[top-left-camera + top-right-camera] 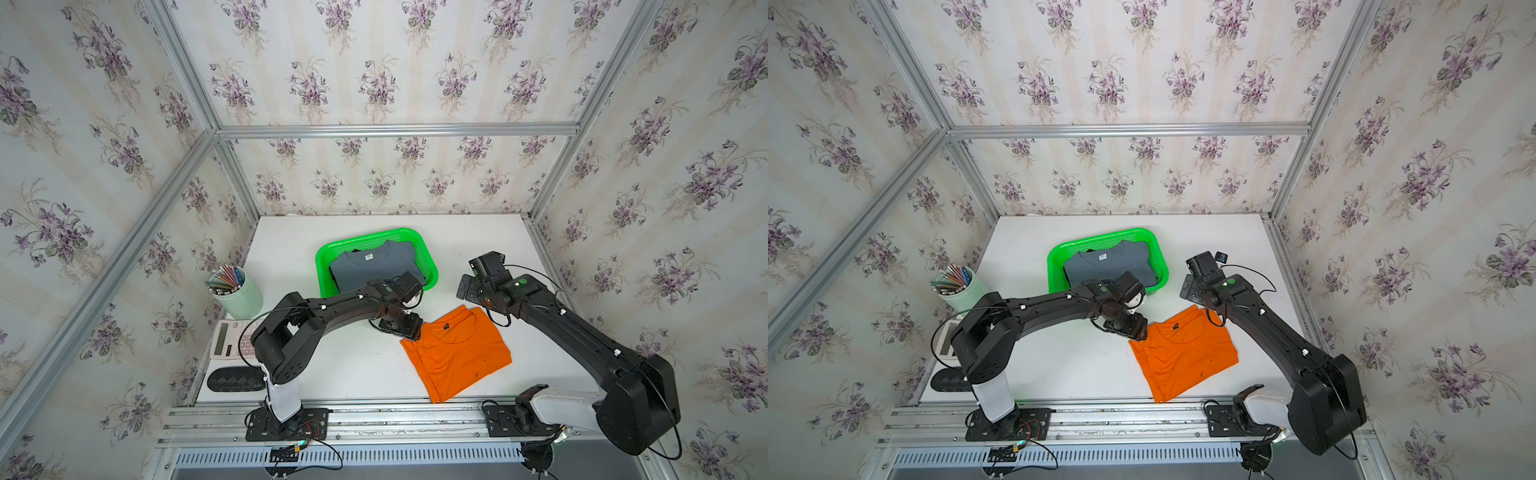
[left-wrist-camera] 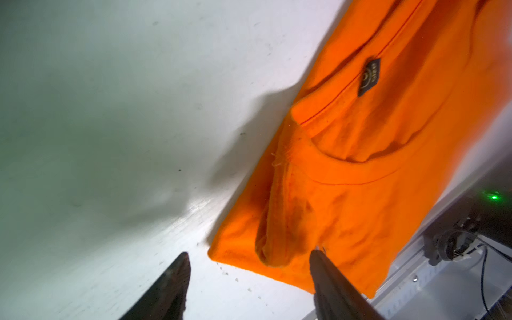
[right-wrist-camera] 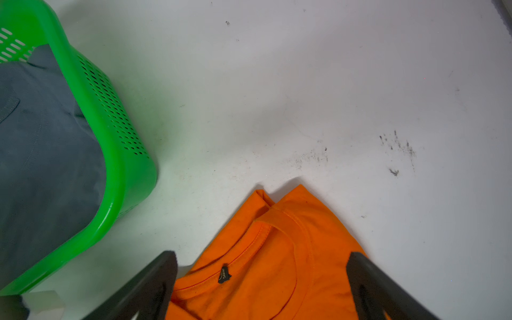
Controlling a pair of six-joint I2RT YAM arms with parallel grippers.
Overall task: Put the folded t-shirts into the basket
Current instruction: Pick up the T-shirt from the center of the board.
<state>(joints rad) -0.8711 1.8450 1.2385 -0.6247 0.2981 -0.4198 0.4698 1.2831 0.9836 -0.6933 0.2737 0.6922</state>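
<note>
White table (image 1: 291, 249): I see bare room along its right side and a clear strip between basket and orange tee. One green basket (image 1: 321, 270), far centre, holds the grey-blue tee (image 1: 365, 272) over a dark layer (image 1: 333, 277). One orange tee (image 1: 457, 357) lies flat outside the basket, its near corner at the front edge. Left gripper (image 2: 249, 253): jaws apart, straddling the tee's folded corner. Right gripper (image 3: 260, 257): spread wide over its collar, holding nothing. White tag (image 1: 368, 257) on grey, dark tag (image 3: 225, 274) on orange; I cannot read either.
</note>
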